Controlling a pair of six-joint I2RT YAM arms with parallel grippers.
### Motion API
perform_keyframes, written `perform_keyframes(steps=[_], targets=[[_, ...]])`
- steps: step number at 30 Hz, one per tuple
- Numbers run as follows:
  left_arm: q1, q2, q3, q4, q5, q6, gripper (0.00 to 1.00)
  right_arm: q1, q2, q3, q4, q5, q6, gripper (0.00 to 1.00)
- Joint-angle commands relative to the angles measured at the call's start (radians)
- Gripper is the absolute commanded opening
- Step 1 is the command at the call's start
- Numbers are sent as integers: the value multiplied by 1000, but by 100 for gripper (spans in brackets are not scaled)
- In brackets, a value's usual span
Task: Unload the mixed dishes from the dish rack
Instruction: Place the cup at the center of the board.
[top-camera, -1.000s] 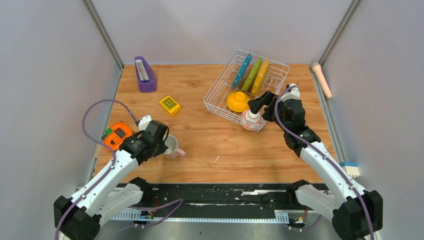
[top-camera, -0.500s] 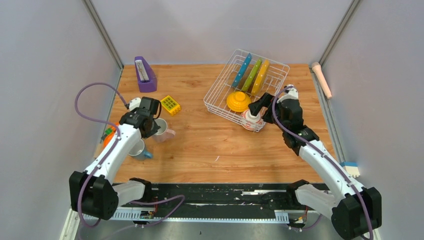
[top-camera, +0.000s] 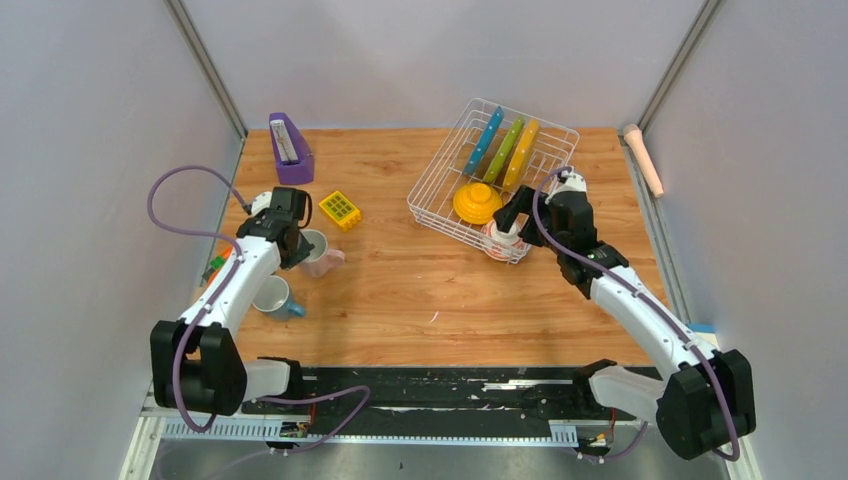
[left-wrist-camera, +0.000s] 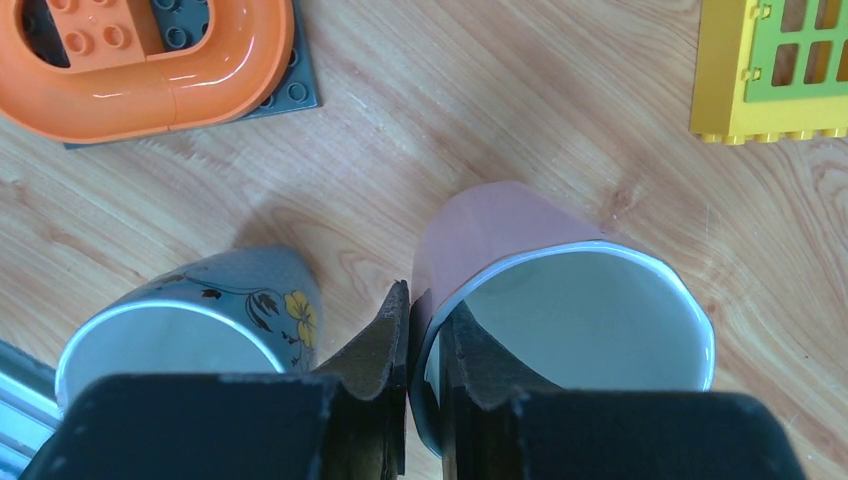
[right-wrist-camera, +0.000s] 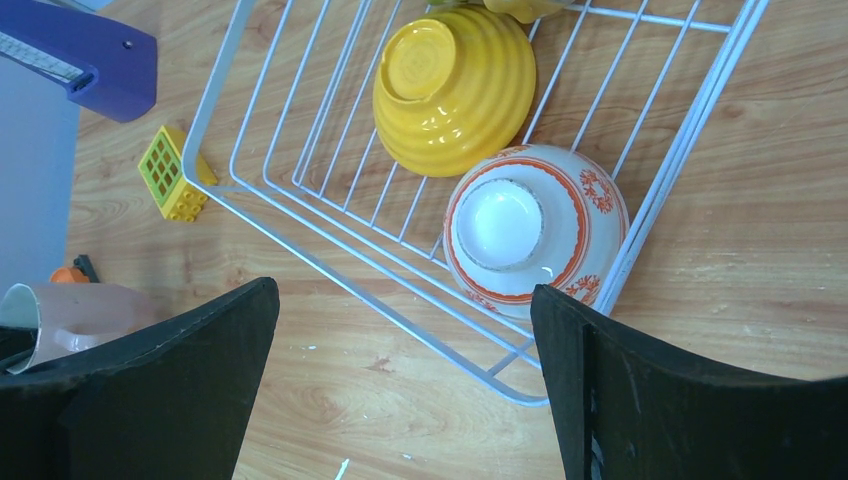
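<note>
**Left gripper pinches the pink cup; right gripper spread over the rack's near corner**

The left gripper (left-wrist-camera: 420, 330) has its fingers drawn almost together on the wall of the pinkish cup (left-wrist-camera: 560, 300), one finger inside the rim and one outside. The cup stands on the wooden table (top-camera: 430, 290) at its left side. The blue cup (left-wrist-camera: 200, 320) is just beside it, with only a thin strip of wood between them in the left wrist view. Past them lie the orange gadget (left-wrist-camera: 150, 70) on one side and the yellow grid block (left-wrist-camera: 775, 65) on the other, both apart from the cups. The purple holder (top-camera: 290, 150) stands well apart at the far left corner. To the right of the cups a broad bare stretch of wood runs to the dish rack (top-camera: 432, 160).

The right gripper (right-wrist-camera: 405, 290) has its jaws spread wide and holds nothing. It hangs over the near corner of the rack. There the red-and-white bowl (right-wrist-camera: 535, 225) lies upside down against the rim wire. It sits beyond the two fingertips (right-wrist-camera: 640, 390), closer to one than the other, and neither touches it. The yellow bowl (right-wrist-camera: 455, 85), also upside down, is just beside it, deeper in the rack. The blue plate (top-camera: 487, 140), green plate (top-camera: 506, 148) and yellow plate (top-camera: 522, 152) stand on edge in the far prongs.
</note>
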Motion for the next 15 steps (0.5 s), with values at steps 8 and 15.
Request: perform_keyframes(steps=[8,15], targets=[[26,30,9,92,11,13,20,1,74,76,-24,2,-20,100],[29,37,9,75,-11,16,36,2,89,82,-24,4,-39,100]])
